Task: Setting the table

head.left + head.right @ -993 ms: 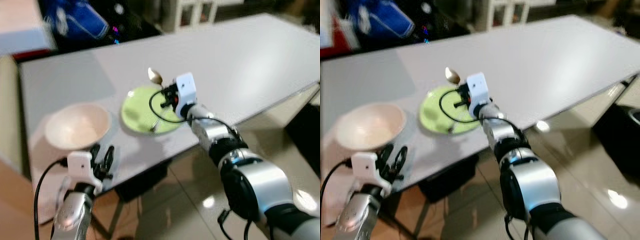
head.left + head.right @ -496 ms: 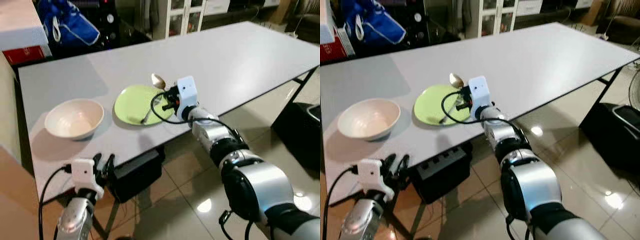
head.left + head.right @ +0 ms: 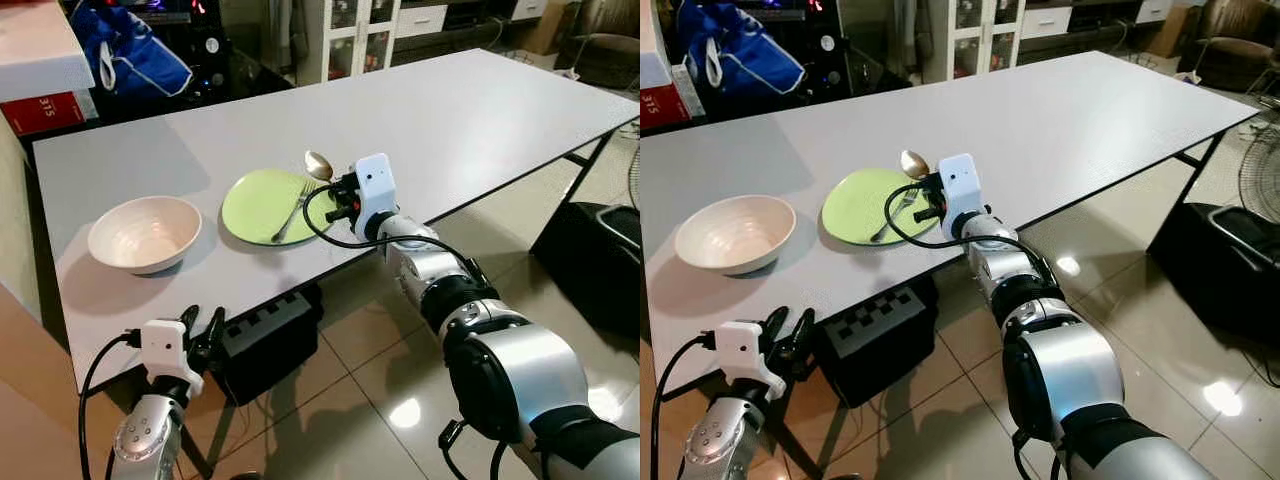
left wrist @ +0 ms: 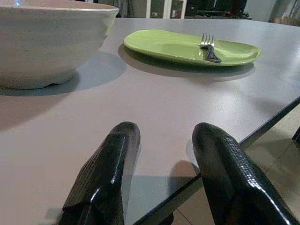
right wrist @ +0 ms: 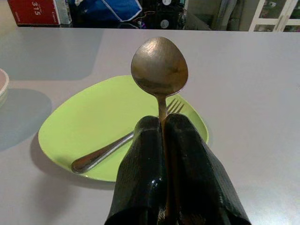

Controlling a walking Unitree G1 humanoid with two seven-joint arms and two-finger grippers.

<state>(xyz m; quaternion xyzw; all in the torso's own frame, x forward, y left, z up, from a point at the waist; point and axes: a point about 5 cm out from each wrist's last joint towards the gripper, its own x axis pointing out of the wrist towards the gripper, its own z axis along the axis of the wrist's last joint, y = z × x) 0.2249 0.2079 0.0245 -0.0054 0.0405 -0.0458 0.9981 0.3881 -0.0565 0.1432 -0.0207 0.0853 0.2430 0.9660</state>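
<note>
Right wrist view: the right gripper (image 5: 165, 140) has its two black fingers pressed together on the thin stem of a tarnished brass-coloured metal spoon (image 5: 160, 66), bowl up and forward; the grip looks narrow, right on the handle's edge
Spoon position: held just above the far right edge of the flat lime-green plate (image 3: 265, 205), beside the silver metal fork (image 3: 292, 210) that lies across the plate with tines toward the spoon
Risk one: with so slim a pinch, the spoon could twist or slide between the fingers as it goes down; it might land skewed, or clatter onto the fork
Risk two: set down too close, the spoon ends up on the plate rather than on the grey table top (image 3: 480, 110) alongside; the gap between plate rim and table edge looks tight, so a release too far out could tip it to the tiled floor
Left side: the left gripper (image 4: 161, 154) hangs at the table's near edge, fingers spread apart and holding nothing; the speckled cream ceramic bowl (image 3: 144, 232) sits well apart from the plate, out of harm's way
Hard to make out: the spoon's lower handle is buried between the fingers, so how much stem is gripped is anyone's guess; from the head views the white wrist camera block covers the fingers; the fork's neck on the plate is partly masked by the gripper in the wrist picture
</note>
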